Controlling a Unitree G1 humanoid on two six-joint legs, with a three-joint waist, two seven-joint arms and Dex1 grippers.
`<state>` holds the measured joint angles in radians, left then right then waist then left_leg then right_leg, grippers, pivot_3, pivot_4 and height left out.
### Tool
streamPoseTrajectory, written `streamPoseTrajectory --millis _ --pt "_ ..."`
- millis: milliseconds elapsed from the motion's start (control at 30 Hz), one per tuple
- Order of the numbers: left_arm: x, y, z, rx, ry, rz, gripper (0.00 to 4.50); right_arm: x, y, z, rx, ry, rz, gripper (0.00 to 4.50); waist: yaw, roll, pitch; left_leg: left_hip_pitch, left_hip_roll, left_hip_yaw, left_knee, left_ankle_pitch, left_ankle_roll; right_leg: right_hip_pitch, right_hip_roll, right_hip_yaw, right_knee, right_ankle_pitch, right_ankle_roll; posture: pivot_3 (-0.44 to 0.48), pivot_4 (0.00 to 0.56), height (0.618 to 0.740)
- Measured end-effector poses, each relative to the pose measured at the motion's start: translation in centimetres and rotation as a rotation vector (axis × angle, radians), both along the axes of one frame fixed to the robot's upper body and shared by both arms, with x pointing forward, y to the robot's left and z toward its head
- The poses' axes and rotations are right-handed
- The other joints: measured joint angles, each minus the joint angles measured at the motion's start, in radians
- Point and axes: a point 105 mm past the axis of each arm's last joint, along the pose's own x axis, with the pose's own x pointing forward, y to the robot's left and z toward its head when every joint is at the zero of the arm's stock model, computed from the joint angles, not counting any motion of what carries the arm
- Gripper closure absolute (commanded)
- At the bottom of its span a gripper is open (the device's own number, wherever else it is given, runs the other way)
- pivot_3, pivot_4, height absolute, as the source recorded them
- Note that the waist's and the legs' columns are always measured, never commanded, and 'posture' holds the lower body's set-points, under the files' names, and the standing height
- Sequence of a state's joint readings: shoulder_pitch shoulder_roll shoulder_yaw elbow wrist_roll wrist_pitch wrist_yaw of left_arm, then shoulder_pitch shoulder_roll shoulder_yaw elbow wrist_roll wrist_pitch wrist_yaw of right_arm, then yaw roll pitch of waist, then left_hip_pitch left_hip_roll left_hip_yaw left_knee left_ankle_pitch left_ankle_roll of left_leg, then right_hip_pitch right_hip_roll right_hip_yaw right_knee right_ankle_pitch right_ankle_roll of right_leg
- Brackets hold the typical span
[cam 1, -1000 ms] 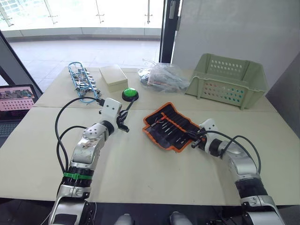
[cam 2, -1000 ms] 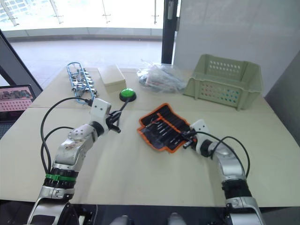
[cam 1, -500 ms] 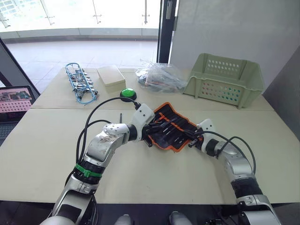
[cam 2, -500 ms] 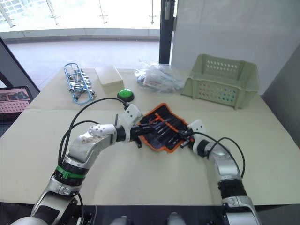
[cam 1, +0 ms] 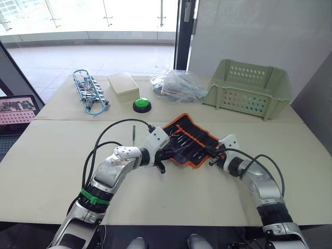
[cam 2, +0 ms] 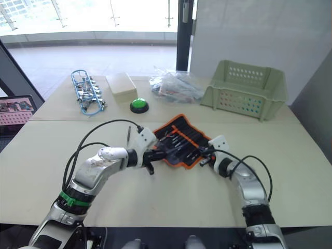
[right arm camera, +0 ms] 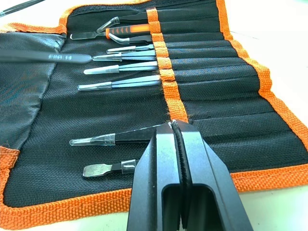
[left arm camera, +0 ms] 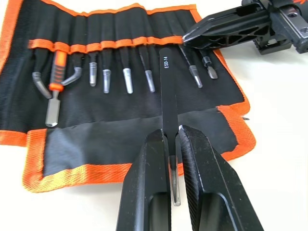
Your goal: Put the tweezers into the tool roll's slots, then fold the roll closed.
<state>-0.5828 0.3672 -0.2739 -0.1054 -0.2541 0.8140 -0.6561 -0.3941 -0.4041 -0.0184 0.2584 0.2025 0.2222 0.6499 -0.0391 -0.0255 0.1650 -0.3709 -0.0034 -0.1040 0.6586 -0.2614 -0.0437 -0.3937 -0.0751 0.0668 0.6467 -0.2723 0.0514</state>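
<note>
The tool roll (cam 1: 193, 139) lies open on the table, black with orange edging. Its row of slots (right arm camera: 202, 62) holds several silver-tipped tools and one with an orange handle (left arm camera: 57, 67). My left gripper (left arm camera: 172, 134) is shut on one thin black pair of tweezers (left arm camera: 167, 82), which points across the roll's flap toward the orange band. It sits at the roll's near left edge (cam 1: 165, 153). My right gripper (right arm camera: 173, 126) is shut on the orange band at the roll's right end (cam 1: 211, 154). Another thin dark pair of tweezers (cam 1: 133, 132) lies on the table left of the roll.
A green perforated basket (cam 1: 249, 88) stands at the back right. A clear plastic bag (cam 1: 176, 85), a green button (cam 1: 141, 105), a beige box (cam 1: 123, 85) and a blue wire bundle (cam 1: 88, 93) line the back. A laptop (cam 1: 15, 109) sits at the far left.
My left gripper swung from beside the green button over to the roll's left edge, then drew back slightly toward me. My right gripper stayed pinched on the roll's right end.
</note>
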Motion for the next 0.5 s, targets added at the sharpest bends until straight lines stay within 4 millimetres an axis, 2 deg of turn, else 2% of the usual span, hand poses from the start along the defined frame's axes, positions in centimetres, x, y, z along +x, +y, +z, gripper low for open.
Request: streamPoseTrajectory --millis 267,500 --pt "0.7 -1.6 1.0 0.009 0.017 0.022 4.48 -0.1 0.1 -0.1 0.008 0.0 -0.004 4.5 -0.002 0.0 0.0 0.0 0.0 0.0 0.0 0.0 0.0 0.0 0.0 0.0 0.0 0.0 0.0 0.0 0.15 0.74" --pt "1.5 -3.2 -1.0 0.059 0.072 0.042 4.48 -0.1 0.0 -0.1 0.009 -0.002 -0.014 4.5 -0.001 0.0 0.0 0.001 0.0 0.0 0.0 0.0 0.0 0.001 0.0 0.0 0.0 0.0 0.0 0.0 0.15 0.74"
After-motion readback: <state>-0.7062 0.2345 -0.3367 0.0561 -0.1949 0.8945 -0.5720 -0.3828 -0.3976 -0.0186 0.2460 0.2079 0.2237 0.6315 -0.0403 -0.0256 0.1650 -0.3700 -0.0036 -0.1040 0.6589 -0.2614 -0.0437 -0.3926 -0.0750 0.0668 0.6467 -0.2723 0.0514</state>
